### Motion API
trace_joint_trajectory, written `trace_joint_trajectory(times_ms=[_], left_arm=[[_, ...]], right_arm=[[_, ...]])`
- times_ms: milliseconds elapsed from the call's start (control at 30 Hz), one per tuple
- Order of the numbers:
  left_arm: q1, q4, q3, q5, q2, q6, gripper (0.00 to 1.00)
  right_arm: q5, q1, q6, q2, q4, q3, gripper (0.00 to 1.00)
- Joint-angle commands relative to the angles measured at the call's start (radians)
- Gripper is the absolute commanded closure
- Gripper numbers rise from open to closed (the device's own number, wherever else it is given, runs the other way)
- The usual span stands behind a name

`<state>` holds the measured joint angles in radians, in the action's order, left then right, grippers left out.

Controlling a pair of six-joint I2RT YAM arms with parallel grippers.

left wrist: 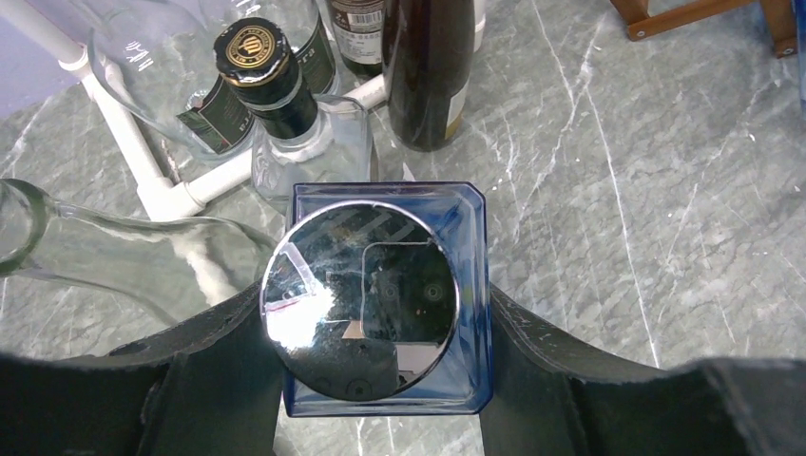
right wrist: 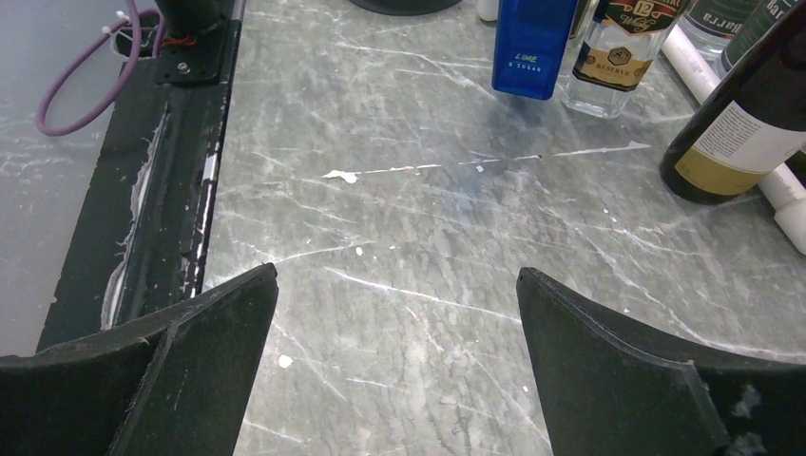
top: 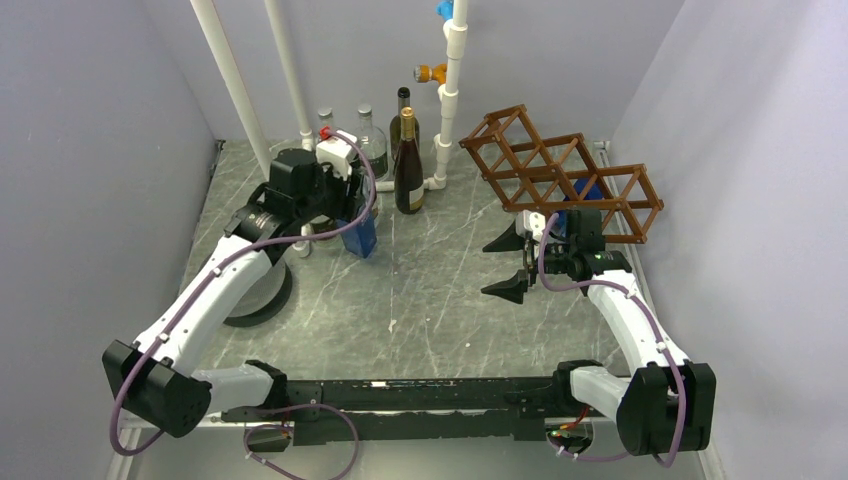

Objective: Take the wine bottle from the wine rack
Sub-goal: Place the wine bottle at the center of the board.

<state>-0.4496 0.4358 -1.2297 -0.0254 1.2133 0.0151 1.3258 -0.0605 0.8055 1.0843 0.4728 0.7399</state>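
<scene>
The blue square bottle (top: 362,236) is being pinched by the left gripper (left wrist: 380,323). Its black fingers (left wrist: 204,351) are being pressed against two opposite sides of the bottle, just below the round chrome cap (left wrist: 359,299). Whether the bottle's base is being rested on the marbled table (top: 430,300) cannot be told.

Just ahead of these jaws, a clear bottle with a black and gold cap (left wrist: 259,59) and a dark wine bottle (left wrist: 430,71) are being kept upright. A clear glass bottle (left wrist: 114,252) is being shown standing to the left of the jaws.

The right gripper (right wrist: 395,275) is being held with its jaws spread wide over bare table, and nothing is being gripped between them. The blue bottle is being seen well ahead of them.

The wine rack (top: 556,176) is being kept behind the right jaws, just beyond the wrist, away from their opening. Something blue (top: 590,192) is being glimpsed through its cells, too hidden to be named.
</scene>
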Motion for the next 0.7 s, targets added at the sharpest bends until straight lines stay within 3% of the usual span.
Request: trace_joint_trajectory(times_ms=[0,667], left_arm=[[0.025,-0.152,-0.113,-0.024,-0.014,0.023,1.0],[0.092,-0.121,-0.183,-0.03,0.095,0.042,1.0]], right_arm=[[0.035,0.004,0.032,-0.012,-0.003,0.012,0.0],[0.036,0.009,0.037,-0.015,0.0,0.012,0.0]])
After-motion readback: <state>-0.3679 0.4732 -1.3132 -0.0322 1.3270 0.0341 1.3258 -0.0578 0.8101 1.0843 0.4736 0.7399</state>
